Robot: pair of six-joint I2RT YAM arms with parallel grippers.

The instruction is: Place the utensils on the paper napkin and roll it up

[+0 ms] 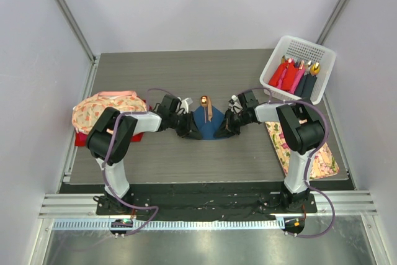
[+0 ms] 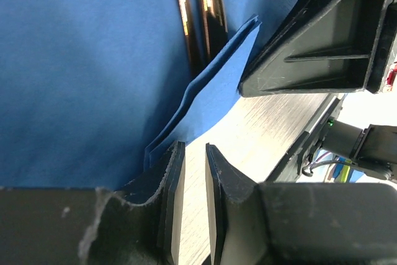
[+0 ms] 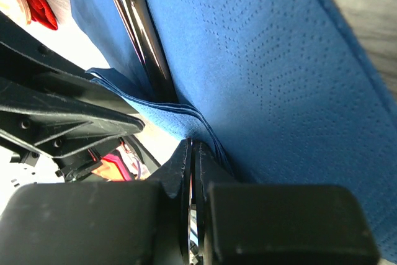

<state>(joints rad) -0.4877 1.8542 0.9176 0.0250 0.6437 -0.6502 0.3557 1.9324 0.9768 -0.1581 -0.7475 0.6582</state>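
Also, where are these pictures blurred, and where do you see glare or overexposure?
Top external: sharp, evenly lit, with a glint on the spoon. Left wrist: the paper napkin is soft; far right is washed out. Right wrist: napkin embossing is crisp, the right gripper blurred.

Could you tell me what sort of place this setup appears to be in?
Probably a robotics test cell, not a dining room: plain white panels box in a grey table, with the left arm and right arm bolted to a metal rail.
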